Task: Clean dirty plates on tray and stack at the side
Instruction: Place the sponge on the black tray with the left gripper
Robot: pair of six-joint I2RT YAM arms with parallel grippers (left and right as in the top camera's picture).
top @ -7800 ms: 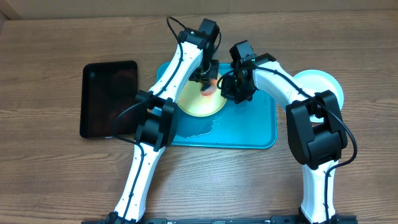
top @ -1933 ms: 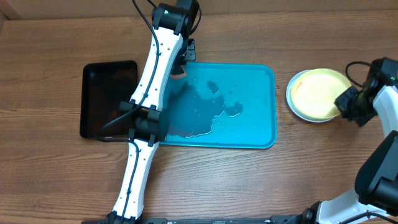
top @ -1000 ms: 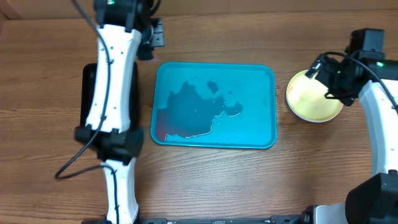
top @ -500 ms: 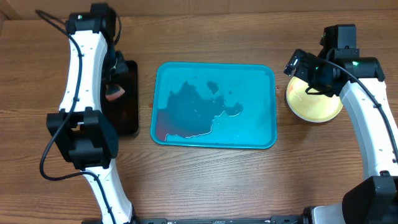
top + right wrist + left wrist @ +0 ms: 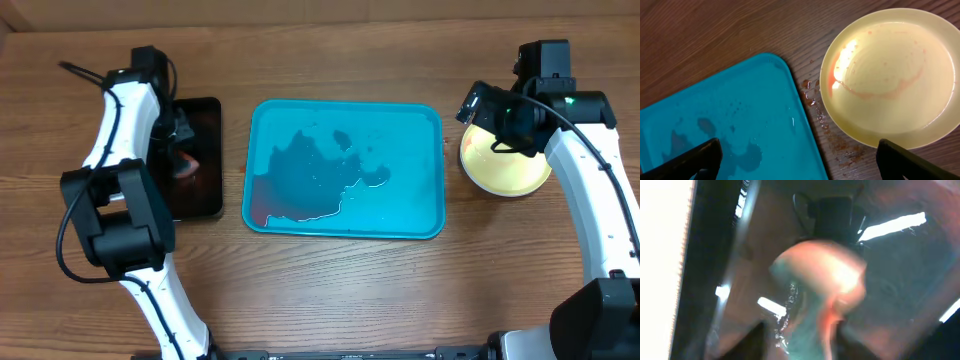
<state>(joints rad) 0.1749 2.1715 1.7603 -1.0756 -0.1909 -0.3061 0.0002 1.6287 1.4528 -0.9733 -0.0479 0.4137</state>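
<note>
The turquoise tray (image 5: 400, 200) (image 5: 715, 115) lies mid-table, wet, with a red-tinged puddle (image 5: 300, 195) and no plates on it. A pale yellow plate (image 5: 510, 165) (image 5: 895, 75), red-smeared and wet, rests on the table right of the tray, and a paler rim shows under it. My right gripper (image 5: 487, 125) (image 5: 797, 162) hovers open above the plate's left edge, holding nothing. My left gripper (image 5: 182, 140) (image 5: 800, 347) is over the black tray (image 5: 205, 190) (image 5: 920, 280). A blurred orange-and-teal sponge (image 5: 184, 166) (image 5: 825, 280) sits between its fingers.
Red drips stain the wood (image 5: 832, 132) between the turquoise tray and the plate. The black tray sits just left of the turquoise one. Bare wooden table (image 5: 340, 290) lies in front of both trays.
My left arm swung from the turquoise tray's back-left corner to over the black tray, carrying the sponge, which now sits higher. My right arm moved right, above the plate's left edge.
</note>
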